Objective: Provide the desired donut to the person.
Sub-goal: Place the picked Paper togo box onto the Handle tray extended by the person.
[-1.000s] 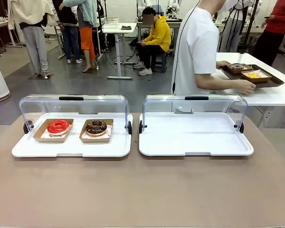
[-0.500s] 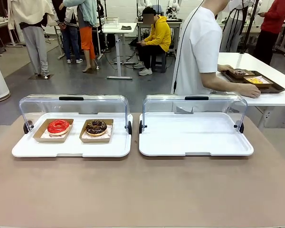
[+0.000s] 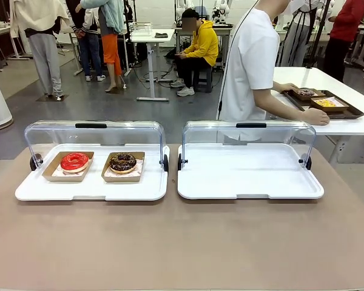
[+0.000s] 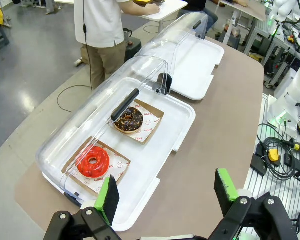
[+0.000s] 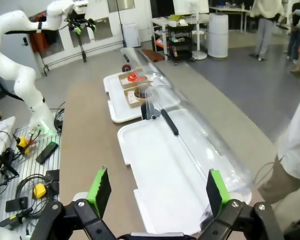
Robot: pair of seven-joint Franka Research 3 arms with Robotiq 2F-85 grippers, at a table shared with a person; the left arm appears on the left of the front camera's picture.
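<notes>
1. Front view gives me the brown surface (image 3: 182, 242) with two white trays, each with a clear hinged cover standing open behind it.
2. I count two donuts, both in the left tray (image 3: 91, 189): a red donut (image 3: 74, 161) and a chocolate donut (image 3: 122, 162), each in its own paper boat, side by side and not touching. The right tray (image 3: 250, 188) holds nothing.
3. From the front I also see the person (image 3: 250, 66) in a white shirt, turned toward a side table, one hand (image 3: 318, 115) resting by a dark tray (image 3: 346, 113) that carries two more boats; what lies in them is too small for me to tell.
4. Left wrist view adds the left hand (image 4: 166, 192), released, green pads wide apart, hovering above the near edge of the surface; the red donut sits just beyond its one finger, the chocolate donut farther off.
5. Right wrist view adds the right hand (image 5: 158, 192), likewise released, above the empty tray, with both donuts well beyond it.
6. The person is cut off at the frame edge in both wrist views.
</notes>
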